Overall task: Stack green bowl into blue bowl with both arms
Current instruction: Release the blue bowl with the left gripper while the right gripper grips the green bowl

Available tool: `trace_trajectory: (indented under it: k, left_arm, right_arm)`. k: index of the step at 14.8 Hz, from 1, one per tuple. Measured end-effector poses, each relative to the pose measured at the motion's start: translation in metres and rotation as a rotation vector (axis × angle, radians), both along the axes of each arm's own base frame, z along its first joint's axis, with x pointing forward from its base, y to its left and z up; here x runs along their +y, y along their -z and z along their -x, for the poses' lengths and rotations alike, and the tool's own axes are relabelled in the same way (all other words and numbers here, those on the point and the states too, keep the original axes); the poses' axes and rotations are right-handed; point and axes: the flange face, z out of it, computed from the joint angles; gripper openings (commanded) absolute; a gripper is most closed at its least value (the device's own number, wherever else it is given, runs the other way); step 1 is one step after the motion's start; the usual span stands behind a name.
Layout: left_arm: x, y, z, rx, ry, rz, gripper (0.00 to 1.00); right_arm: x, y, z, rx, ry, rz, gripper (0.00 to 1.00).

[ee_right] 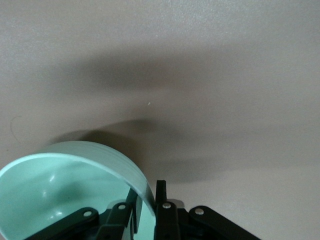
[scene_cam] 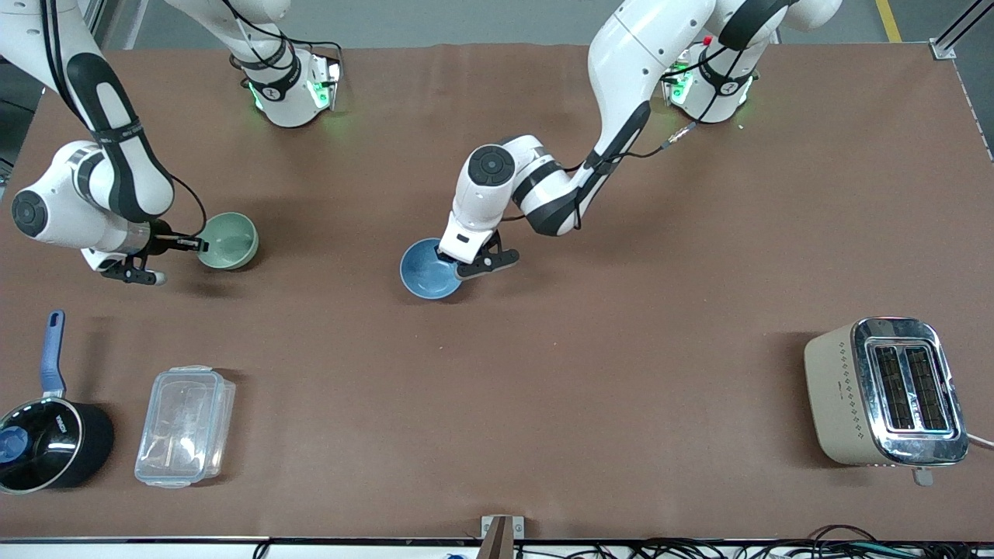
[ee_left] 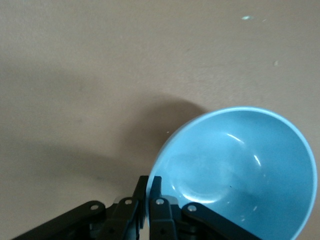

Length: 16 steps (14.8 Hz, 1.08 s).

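The green bowl [scene_cam: 229, 241] is toward the right arm's end of the table. My right gripper [scene_cam: 199, 244] is closing on its rim, one finger inside and one outside, as the right wrist view shows at the gripper [ee_right: 148, 196] and the bowl [ee_right: 55, 192]. The blue bowl [scene_cam: 427, 269] is near the table's middle. My left gripper [scene_cam: 457, 266] is shut on its rim, one finger inside and one outside, as the left wrist view shows at the gripper [ee_left: 150, 187] and the bowl [ee_left: 240, 170]. Both bowls are low at the table; I cannot tell whether either is lifted.
A black pot with a blue handle [scene_cam: 48, 439] and a clear plastic container [scene_cam: 185, 425] stand nearer the front camera at the right arm's end. A beige toaster [scene_cam: 885, 392] stands nearer the camera at the left arm's end.
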Motion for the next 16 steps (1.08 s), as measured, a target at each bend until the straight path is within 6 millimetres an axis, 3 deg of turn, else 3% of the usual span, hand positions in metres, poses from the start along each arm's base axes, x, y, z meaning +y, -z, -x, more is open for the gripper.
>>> trace_trajectory:
  k: [1,2,4,6,9,12,16]
  left_arm:
    - [0.001,0.003,-0.001,0.002,-0.002,-0.004,0.53]
    - [0.003,0.005,-0.003,0.002,-0.005,-0.006,0.99]
    - [0.006,-0.003,-0.015,-0.011,-0.041,0.004,1.0]
    - [0.015,-0.029,-0.04,-0.053,-0.083,0.017,1.0]
    - [0.051,-0.107,-0.084,-0.083,-0.15,-0.032,1.0]
    - [0.125,-0.21,-0.119,-0.077,-0.148,-0.117,1.0]
    - [0.247,-0.306,-0.151,-0.071,-0.136,-0.185,1.0]
  right_arm:
    - [0.0,0.0,0.0,0.0,0.0,0.0,0.09]
    - [0.0,0.0,0.0,0.0,0.0,0.0,0.02]
    - [0.0,0.0,-0.001,-0.003,0.0,0.0,0.0]
    - [0.001,-0.002,-0.001,-0.006,-0.004,-0.001,0.0]
    - [0.001,-0.003,-0.002,-0.008,-0.005,-0.001,0.0]
    - [0.003,-0.007,-0.008,-0.02,-0.011,0.002,0.0]
    - [0.004,-0.024,-0.028,-0.055,-0.026,0.012,0.0]
